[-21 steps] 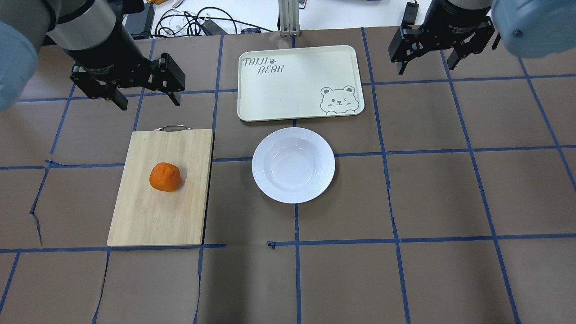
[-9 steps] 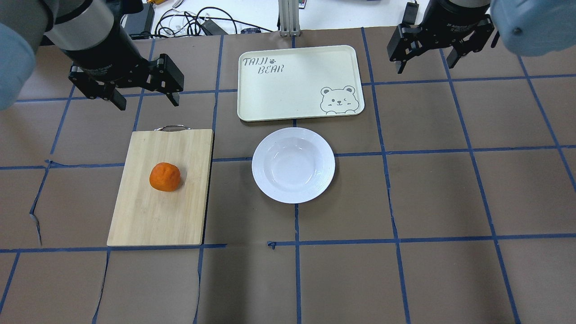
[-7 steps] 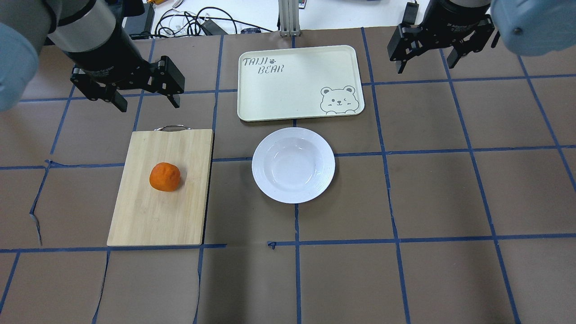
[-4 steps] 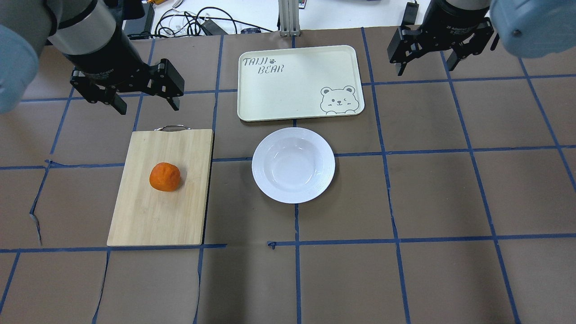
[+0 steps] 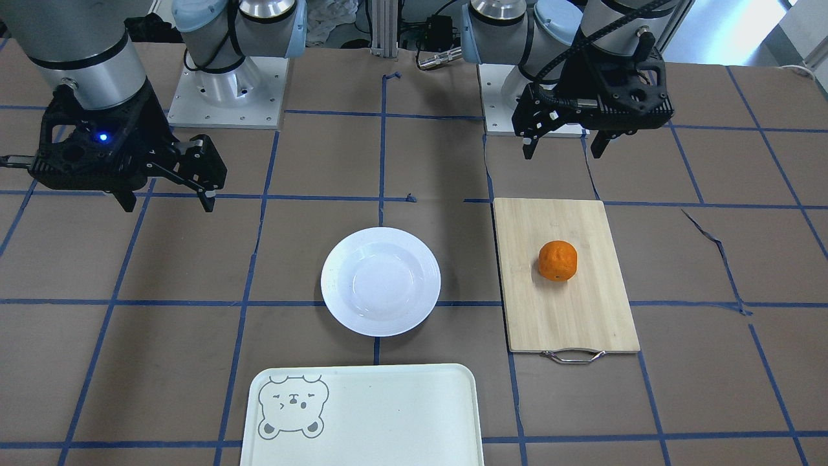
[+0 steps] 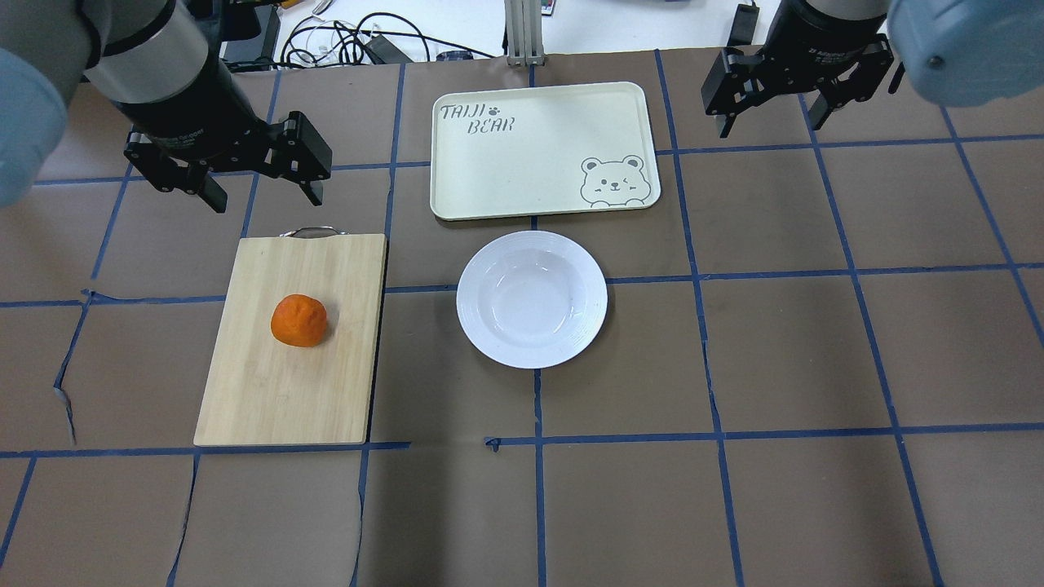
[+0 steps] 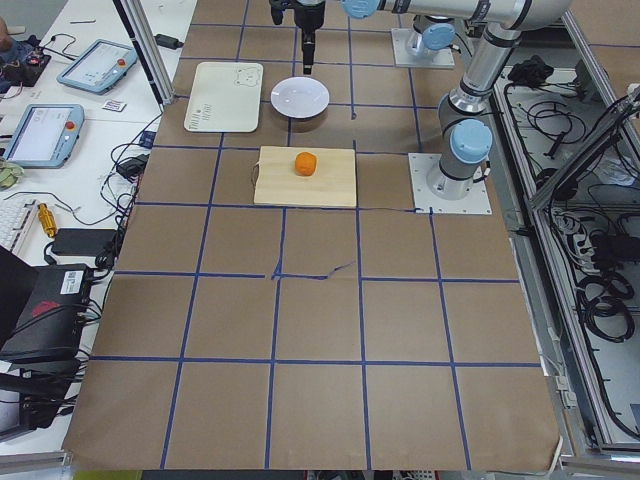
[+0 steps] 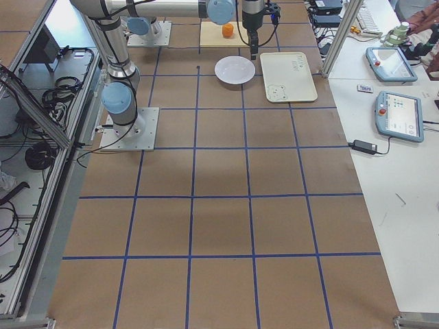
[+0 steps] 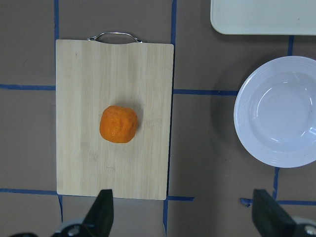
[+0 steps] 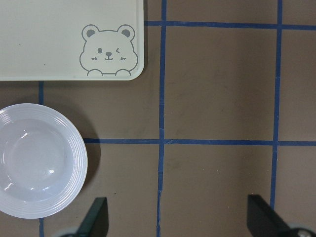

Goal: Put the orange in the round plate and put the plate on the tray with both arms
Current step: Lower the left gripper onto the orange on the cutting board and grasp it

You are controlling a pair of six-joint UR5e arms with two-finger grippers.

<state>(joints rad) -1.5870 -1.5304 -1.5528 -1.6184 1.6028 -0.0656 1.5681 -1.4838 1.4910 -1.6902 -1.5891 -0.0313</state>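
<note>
**Both grippers open above the table; orange on the board**

Nearest the robot, the left gripper [image 5: 563, 150] hangs above the table [image 5: 711, 259], on the robot's side of the board [image 5: 563, 323]. Its fingers are spread wide and hold nothing. The left wrist view looks straight down on the board, with a fingertip showing in each lower corner.

The right gripper [image 5: 167, 204] hangs on the robot's right, at about the same reach. It too is spread wide and holds nothing, and it is well apart from the plate [image 5: 380, 327].

Farther out, the board lies flat on the table in front of the left arm, its metal handle [image 5: 573, 355] pointing away from the robot. The orange [image 5: 557, 261] rests on the board about midway across its width. No gripper touches it.

To the robot's right of the board, with a strip of brown table between them, the plate sits upright on the table, roughly on the centre line. The orange and the plate are apart.

Farthest out lies the tray [image 5: 388, 421], flat on the table just beyond the plate, with a narrow gap between the two. Its bear drawing [image 5: 292, 406] is in the corner nearest the plate on the robot's right. In the front-facing view the tray's far edge is cut off.
</note>
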